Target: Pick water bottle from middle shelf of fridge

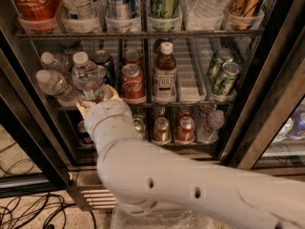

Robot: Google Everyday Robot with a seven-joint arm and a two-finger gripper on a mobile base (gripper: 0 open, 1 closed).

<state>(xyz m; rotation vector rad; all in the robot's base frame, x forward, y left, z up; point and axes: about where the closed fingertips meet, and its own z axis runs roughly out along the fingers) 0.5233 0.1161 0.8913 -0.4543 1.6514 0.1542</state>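
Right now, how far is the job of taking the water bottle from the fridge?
Done: the arm has reached the middle shelf of the fridge, at its left side. In hand: the tool sits at the base of the water bottle, which it holds in front of the shelf. Left: carrying it away from the fridge.

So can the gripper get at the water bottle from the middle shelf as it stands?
Yes. The gripper already holds the base of the water bottle in front of the middle shelf, with its yellowish fingers on either side. Nothing stands between them.
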